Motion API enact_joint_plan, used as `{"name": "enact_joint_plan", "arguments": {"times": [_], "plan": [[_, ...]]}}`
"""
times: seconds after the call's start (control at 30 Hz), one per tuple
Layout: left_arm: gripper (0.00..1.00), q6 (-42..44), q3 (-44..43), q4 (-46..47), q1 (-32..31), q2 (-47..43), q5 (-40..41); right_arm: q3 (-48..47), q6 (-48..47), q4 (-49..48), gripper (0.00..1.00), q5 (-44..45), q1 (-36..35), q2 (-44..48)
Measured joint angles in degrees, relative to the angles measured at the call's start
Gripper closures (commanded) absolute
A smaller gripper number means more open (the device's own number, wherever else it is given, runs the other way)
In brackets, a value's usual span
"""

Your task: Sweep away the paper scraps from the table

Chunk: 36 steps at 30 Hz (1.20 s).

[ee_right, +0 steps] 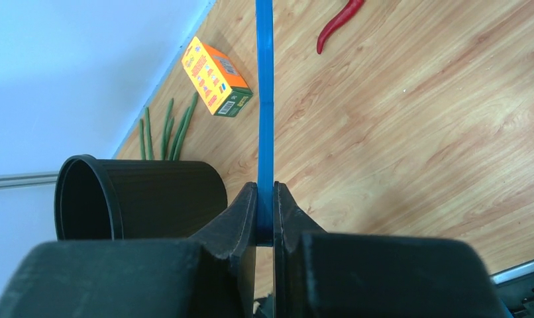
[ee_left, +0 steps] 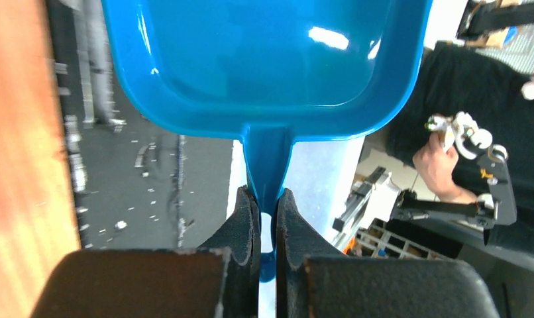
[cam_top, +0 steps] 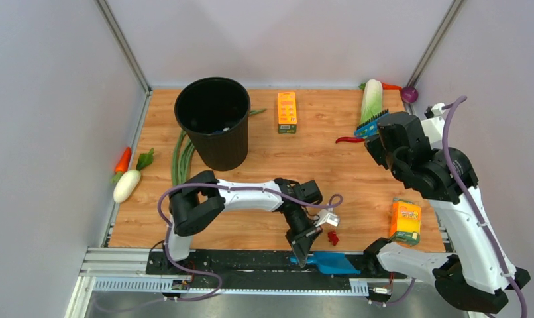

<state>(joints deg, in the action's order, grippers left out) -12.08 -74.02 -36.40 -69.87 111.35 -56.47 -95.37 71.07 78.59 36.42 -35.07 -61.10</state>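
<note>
A few tiny red paper scraps [cam_top: 332, 237] lie on the wood table [cam_top: 330, 165] near its front edge. My left gripper [cam_top: 303, 249] is just left of them, shut on the handle of the blue dustpan [cam_top: 332, 263], which lies over the black rail. In the left wrist view the dustpan [ee_left: 264, 59] is empty and its handle sits between my left gripper's [ee_left: 267, 207] fingers. My right gripper [cam_top: 378, 137], at the back right, is shut on a blue brush [cam_top: 372, 123] with black bristles. The right wrist view shows the brush [ee_right: 265, 99] edge-on in my right gripper [ee_right: 265, 207].
A black bin [cam_top: 213, 129] stands back left, with green beans [cam_top: 181, 159] beside it. An orange box [cam_top: 287, 111], a cabbage [cam_top: 371, 99], a purple ball [cam_top: 410, 95] and a red chili [cam_top: 348, 140] lie at the back. A yellow pack [cam_top: 405, 220] lies right; a carrot [cam_top: 122, 160] and a radish [cam_top: 126, 185] left.
</note>
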Motion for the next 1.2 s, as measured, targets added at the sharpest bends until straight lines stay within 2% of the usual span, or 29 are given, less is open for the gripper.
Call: {"name": "enact_joint_plan", "arguments": {"times": [0.13,0.33,0.47,0.73,0.9,1.2], "plan": [[1.00,0.7,-2.6,-1.0,4.6,0.5,-0.2,-0.9,-0.9,0.0,1.00,0.1,0.0,0.0],[1.00,5.5,-12.3,-7.6,11.6,6.6,0.2,-1.0,-2.4,0.0,1.00,-0.1,0.0,-1.4],[1.00,7.0,-13.2,-10.7,13.7,8.7,1.2,-2.3,-4.3,0.0,1.00,-0.3,0.7,-3.5],[1.00,8.2,-13.1,-14.1,9.7,3.0,0.0,-3.1,-6.7,0.0,1.00,-0.5,1.5,-4.3],[1.00,8.2,-9.1,-13.7,7.2,-2.0,-2.0,-1.7,-6.8,0.0,1.00,-1.1,1.7,-3.6],[1.00,7.1,-5.9,-11.6,4.2,0.9,0.6,-0.1,-6.4,0.0,1.00,-2.8,1.8,-3.0]]}}
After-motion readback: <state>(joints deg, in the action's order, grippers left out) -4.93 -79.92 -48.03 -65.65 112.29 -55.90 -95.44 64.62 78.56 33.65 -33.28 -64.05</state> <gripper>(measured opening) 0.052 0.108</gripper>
